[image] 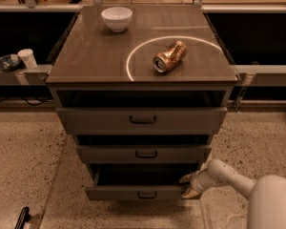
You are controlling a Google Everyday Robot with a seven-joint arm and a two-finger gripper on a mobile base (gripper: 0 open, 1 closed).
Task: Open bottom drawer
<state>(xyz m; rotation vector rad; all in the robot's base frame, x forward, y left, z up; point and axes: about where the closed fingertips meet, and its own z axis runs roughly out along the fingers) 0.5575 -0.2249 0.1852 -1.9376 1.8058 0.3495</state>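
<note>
**Gripper (pixel 188 185) at the right end of the bottom drawer (pixel 119 192)**

Gripper and its white arm (pixel 231 179) come in from the near right, low above the speckled floor (pixel 24 151). The two fingers stand apart: one fingertip (pixel 185 178) is just behind the right end of the drawer front, the other is on its near side, so the edge of the front lies between them. The gripper presses on it, though I cannot tell if both fingers do.

The bottom drawer is the lowest of three in the grey-brown cabinet (pixel 86 66), at the near middle of the scene. It stands out a little toward the near side, with a dark gap above and behind its front. Its small dark handle (pixel 147 194) is at the centre, and the gripper does not touch it. The middle drawer (pixel 109 154) and the top drawer (pixel 95 120) are above it.

On the cabinet top, a white bowl (pixel 117 18) stands at the far left. A crushed can (pixel 169 56) lies on its side right of centre, inside a bright ring of light (pixel 129 66). A white cup (pixel 27 58) stands on a shelf at the far left.
</note>
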